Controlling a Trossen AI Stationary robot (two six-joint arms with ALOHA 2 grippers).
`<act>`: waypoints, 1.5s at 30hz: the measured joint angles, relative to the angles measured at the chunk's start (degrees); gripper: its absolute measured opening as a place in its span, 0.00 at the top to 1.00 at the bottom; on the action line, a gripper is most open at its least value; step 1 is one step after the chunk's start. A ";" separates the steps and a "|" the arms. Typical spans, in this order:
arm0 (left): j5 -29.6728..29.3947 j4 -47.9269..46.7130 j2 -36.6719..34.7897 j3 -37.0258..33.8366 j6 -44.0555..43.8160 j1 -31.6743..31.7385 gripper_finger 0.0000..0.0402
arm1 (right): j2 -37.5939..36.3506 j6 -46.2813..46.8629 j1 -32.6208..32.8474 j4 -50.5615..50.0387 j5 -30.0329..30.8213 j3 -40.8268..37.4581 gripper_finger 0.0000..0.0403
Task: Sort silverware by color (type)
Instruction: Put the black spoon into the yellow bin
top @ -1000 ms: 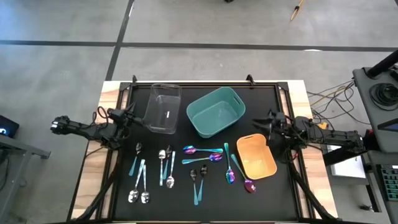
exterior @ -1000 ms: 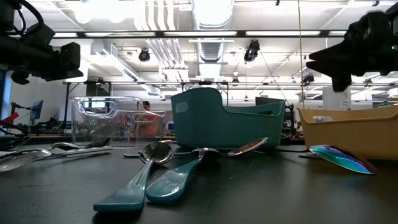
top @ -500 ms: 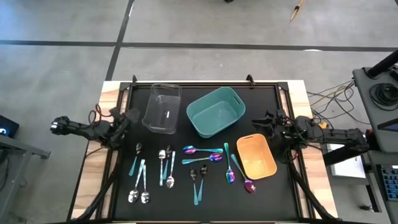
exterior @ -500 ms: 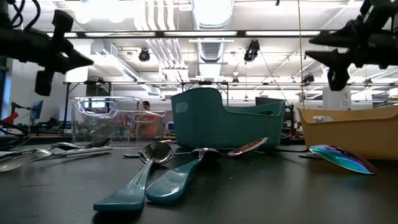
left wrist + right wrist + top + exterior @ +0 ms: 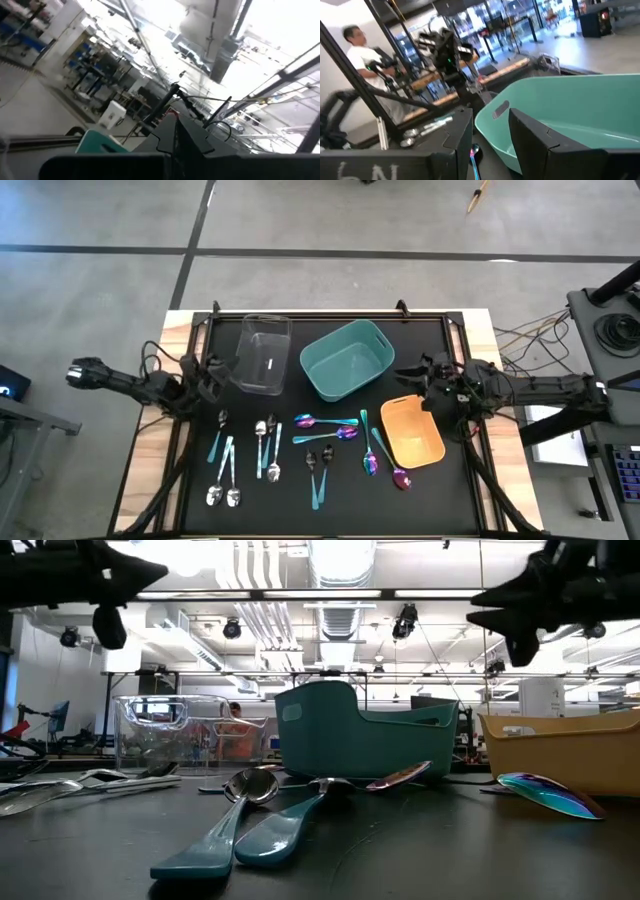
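Nothing sorted yet: all silverware [image 5: 300,450] loose mid-table, bins empty. Left gripper [image 5: 213,373] closed tight, empty, nr left edge; right gripper [image 5: 425,375] part-open, empty, nr right edge above orange bin [image 5: 412,431]. Risk: spoons lie touching, so may snag two or clip the bin wall.

Illumination comes from overhead ceiling fixtures [image 5: 340,562], which show blown-out white in the low view and flood most of the left wrist view with glare. The high view is evenly lit and in focus, with only faint shadows on the matte black table [image 5: 330,500], while shiny silver spoons [image 5: 268,445] return small highlights. The right wrist view is soft with motion blur, and a person [image 5: 357,55] in its background is out of focus.
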 joint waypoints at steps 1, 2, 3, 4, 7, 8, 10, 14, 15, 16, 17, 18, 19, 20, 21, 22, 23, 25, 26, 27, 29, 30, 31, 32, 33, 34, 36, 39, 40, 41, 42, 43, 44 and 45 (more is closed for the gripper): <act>0.19 2.00 1.90 0.00 0.37 0.00 1.00 | 1.06 -0.20 0.00 -1.36 0.00 1.28 0.71; 0.74 3.71 3.81 0.02 0.58 0.01 1.00 | 2.12 -0.34 0.00 -2.77 0.02 2.66 0.71; 1.42 4.31 5.61 0.42 0.85 0.02 1.00 | 3.23 -0.43 0.00 -3.99 0.02 4.13 0.71; 2.25 4.32 7.48 1.32 1.11 0.02 1.00 | 4.34 -0.78 0.00 -5.39 0.02 5.74 0.71; 5.04 2.52 12.92 5.54 1.58 0.01 1.00 | 7.58 -1.45 -0.01 -10.35 0.03 10.44 0.71; 6.03 1.01 14.74 7.41 2.11 0.00 1.00 | 8.67 -1.73 -0.02 -12.00 0.02 12.00 0.71; 8.12 -3.56 17.98 11.17 4.31 -0.04 1.00 | 11.00 -1.98 0.00 -15.10 0.00 14.85 0.71; 10.49 -15.86 24.58 20.32 6.52 -0.15 1.00 | 15.13 -2.55 0.11 -17.83 -0.06 19.99 0.71; 10.50 -19.20 26.16 22.74 6.77 -0.25 1.00 | 16.22 -2.83 0.32 -18.46 -0.36 21.01 0.71; 10.50 -22.38 27.90 25.03 7.01 -0.43 1.00 | 17.28 -3.07 0.68 -18.95 -0.57 22.08 0.71; 10.50 -24.91 29.60 27.11 7.34 -0.65 1.00 | 18.27 -3.37 1.04 -19.36 -1.07 23.05 0.71; 10.50 -27.12 31.36 29.09 7.63 -0.90 1.00 | 19.19 -3.48 1.46 -19.45 -1.70 23.93 0.71; 10.52 -28.77 32.94 30.79 7.99 -1.19 1.00 | 20.03 -3.54 1.89 -19.40 -1.98 24.92 0.71; 10.52 -29.77 34.48 32.26 8.26 -1.51 1.00 | 20.85 -3.57 2.38 -19.27 -1.99 25.90 0.71; 10.52 -30.27 36.02 33.52 8.66 -1.89 1.00 | 21.67 -3.62 2.86 -19.28 -1.99 26.69 0.71; 10.50 -30.37 37.35 34.54 9.15 -2.32 1.00 | 22.58 -3.84 3.34 -19.45 -1.99 27.48 0.71; 10.51 -30.43 38.55 35.32 9.69 -2.86 1.00 | 23.44 -3.96 3.84 -19.74 -1.97 28.24 0.71; 10.52 -30.58 40.71 36.54 10.58 -4.01 1.00 | 24.99 -4.08 4.75 -20.99 -1.98 29.79 0.71; 10.54 -30.72 41.54 36.91 10.98 -4.64 1.00 | 25.72 -4.11 5.15 -21.81 -1.97 30.51 0.71; 10.52 -30.72 42.25 37.13 11.22 -5.28 1.00 | 26.38 -4.12 5.61 -22.58 -1.98 31.27 0.71; 10.52 -30.71 43.40 37.54 11.39 -6.47 1.00 | 27.79 -4.11 6.45 -24.35 -1.98 32.48 0.71; 10.53 -30.73 43.81 37.57 11.41 -6.98 1.00 | 28.50 -4.11 6.90 -25.40 -1.98 32.95 0.71; 10.52 -30.92 44.16 37.52 11.67 -7.42 1.00 | 29.25 -4.02 7.39 -26.17 -1.96 33.34 0.71; 10.57 -31.52 44.41 37.46 12.10 -7.70 1.00 | 30.10 -3.58 7.86 -26.95 -1.99 33.78 0.71; 10.61 -32.72 44.68 37.29 12.16 -7.91 1.00 | 30.82 -2.82 8.32 -27.40 -2.01 34.09 0.71; 10.61 -34.41 44.99 37.15 11.75 -8.10 1.00 | 31.70 -2.09 8.80 -28.15 -1.99 34.58 0.71; 10.62 -36.29 45.90 37.00 8.30 -8.28 1.00 | 33.55 -0.45 9.73 -29.34 -2.00 35.90 0.71; 10.63 -36.25 46.69 36.98 6.01 -8.28 1.00 | 37.10 0.03 11.20 -31.13 -1.97 38.11 0.71; 10.63 -36.29 46.93 37.00 6.67 -8.28 1.00 | 38.48 -0.14 11.64 -31.14 -1.98 38.93 0.71; 10.63 -36.67 47.07 37.03 7.63 -8.28 1.00 | 39.89 -0.24 12.00 -31.26 -1.99 39.92 0.71; 10.65 -37.36 47.09 37.05 8.72 -8.26 1.00 | 41.36 -0.36 12.23 -31.33 -2.01 41.05 0.71; 10.61 -37.85 47.05 37.09 10.10 -8.26 1.00 | 42.76 -0.35 12.35 -31.40 -2.02 42.24 0.71; 10.61 -38.26 46.99 37.34 11.18 -8.26 1.00 | 44.27 -0.23 12.37 -31.83 -2.01 43.59 0.71; 10.61 -38.41 46.84 37.59 12.07 -8.26 1.00 | 45.74 0.16 12.37 -32.83 -1.97 45.10 0.71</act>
